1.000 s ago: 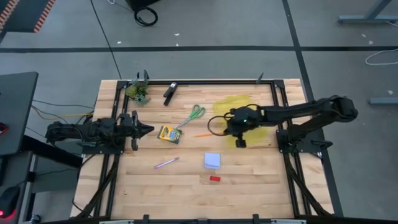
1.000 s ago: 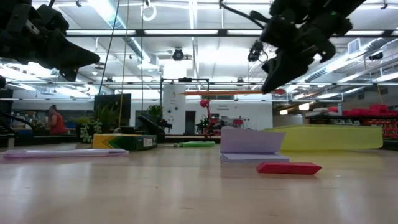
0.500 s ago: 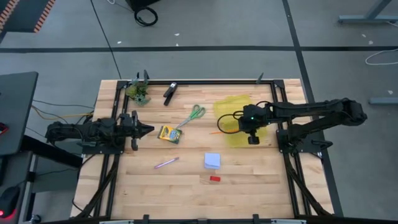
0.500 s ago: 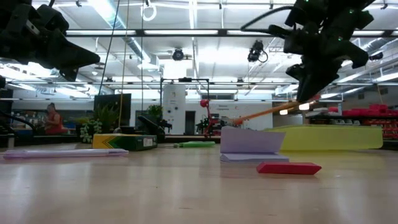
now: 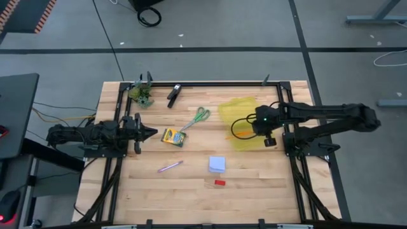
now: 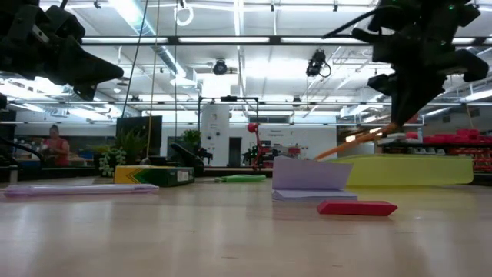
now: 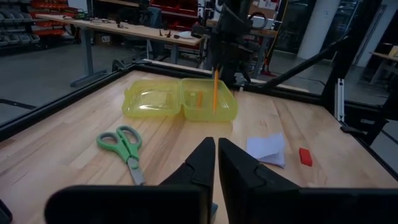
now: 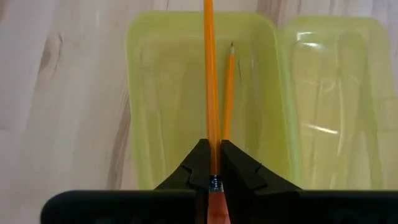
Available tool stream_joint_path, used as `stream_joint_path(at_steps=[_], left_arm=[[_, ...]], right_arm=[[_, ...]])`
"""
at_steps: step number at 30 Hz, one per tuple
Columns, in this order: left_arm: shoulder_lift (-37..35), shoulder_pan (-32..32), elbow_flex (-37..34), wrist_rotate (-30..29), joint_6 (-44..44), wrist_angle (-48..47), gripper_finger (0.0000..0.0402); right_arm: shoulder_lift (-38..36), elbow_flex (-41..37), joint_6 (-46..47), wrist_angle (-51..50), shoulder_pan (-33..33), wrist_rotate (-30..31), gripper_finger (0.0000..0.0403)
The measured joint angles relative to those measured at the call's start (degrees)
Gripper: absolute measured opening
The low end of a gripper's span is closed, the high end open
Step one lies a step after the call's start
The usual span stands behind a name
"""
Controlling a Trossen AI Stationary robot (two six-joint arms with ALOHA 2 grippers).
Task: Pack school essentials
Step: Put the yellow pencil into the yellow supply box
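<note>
Looking straight down from the high view first: the right end effector (image 5: 256,130) is hanging over the open yellow case (image 5: 242,112) at the right side of the worktop (image 5: 191,184), pinching the orange pencil (image 5: 239,133) so it's sticking out over the case, which I'd guess is to line it up for a drop into the tray. The left end effector (image 5: 151,133) is parked at the left edge, just waiting. The rest of the school stuff is spread out in the middle, not packed yet: green-handled scissors (image 5: 200,116), crayon box (image 5: 172,137), pink-purple pen (image 5: 170,166), pale blue note pad (image 5: 217,164) and red eraser (image 5: 219,182). From the low view, the pencil (image 6: 357,141) is tilting down toward the case (image 6: 400,170), clear of the worktop, with the note pad (image 6: 310,178) and eraser (image 6: 357,208) lying nearer the camera. The left wrist view is showing that arm's own fingers (image 7: 200,163) nearly together with nothing between them, and the case (image 7: 180,101) lying open past the scissors (image 7: 124,144), so the lid isn't in the way. The right wrist view is the clearest: fingers (image 8: 198,163) clamped narrow on the pencil (image 8: 210,81), which is running lengthwise over one half of the case (image 8: 143,93), probably so it'll fit the long way. The second orange line beside it is another pencil, already lying in the case.
</note>
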Motion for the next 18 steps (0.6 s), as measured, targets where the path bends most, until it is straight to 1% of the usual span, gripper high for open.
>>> stream_joint_path(at_steps=[9, 14, 18], left_arm=[[0.0, 0.01, 0.0, -0.01, 0.01, 0.0, 0.0035], [0.0, 0.01, 0.01, -0.01, 0.0, 0.0, 0.0028], [0.0, 0.0, -0.01, 0.0, 0.0, -0.01, 0.0031]], right_arm=[[-6.46, 0.02, -0.89, -9.62, -1.73, 0.0, 0.0033], [-9.2, 0.02, -0.9, -12.63, -1.96, 0.24, 0.0032], [-10.73, 0.02, -0.9, -15.23, -1.96, 0.61, 0.0032]])
